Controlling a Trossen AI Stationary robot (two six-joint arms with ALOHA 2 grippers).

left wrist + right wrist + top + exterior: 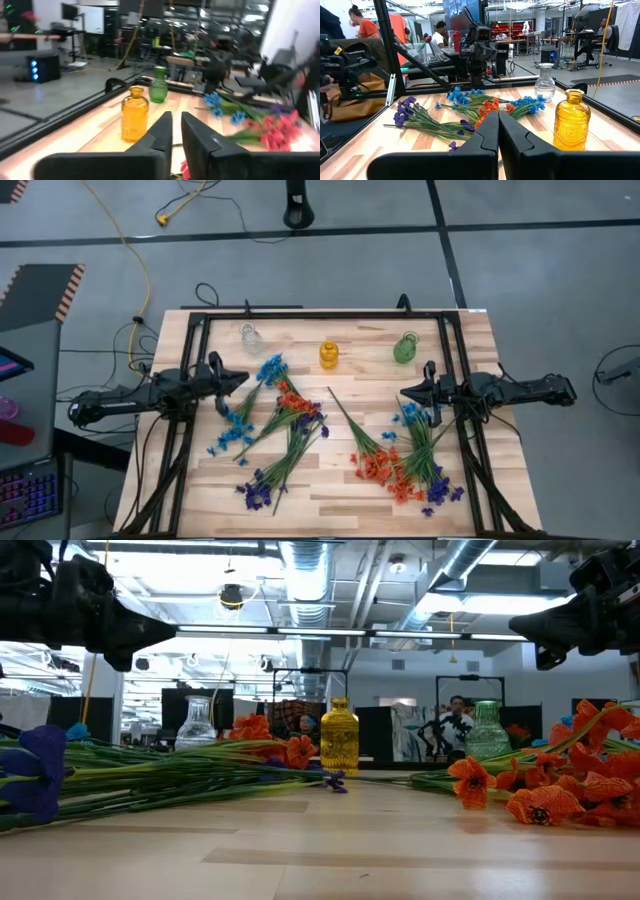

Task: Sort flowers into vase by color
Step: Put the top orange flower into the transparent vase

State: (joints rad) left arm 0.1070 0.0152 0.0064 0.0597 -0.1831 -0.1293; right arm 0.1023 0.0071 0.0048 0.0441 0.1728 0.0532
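The room is a grey concrete floor (540,290) crossed by dark seams, with a yellow cable (130,250) trailing behind the desk; across the desk the low view looks into a workshop with ceiling ducts (330,565) and strip lights, and the right wrist view shows people seated at workstations (440,32) beyond the desk edge. The desk (330,505) is pale wooden planking with a black tube frame (320,315) running along its far edge and down both sides to the near edge. Taking the yellow vase (329,354) as landmark, at the middle of the far edge: a clear vase (250,337) stands well to its left and a green vase (405,348) well to its right, all three upright. The left arm (150,392) reaches in from the left side of the desk and the right arm (510,388) from the right, both nearer the front than the yellow vase. The flowers lie flat in two heaps nearer still: a left heap (275,435) of blue, orange-red and purple sprigs, and a right heap (405,465) of orange-red, blue and purple sprigs, stems crossing. The left gripper (240,379) hangs above the blue blossoms of the left heap, its jaws almost together with a thin gap, holding nothing. The right gripper (405,393) hangs by the blue blossoms of the right heap, jaws pressed together, empty.
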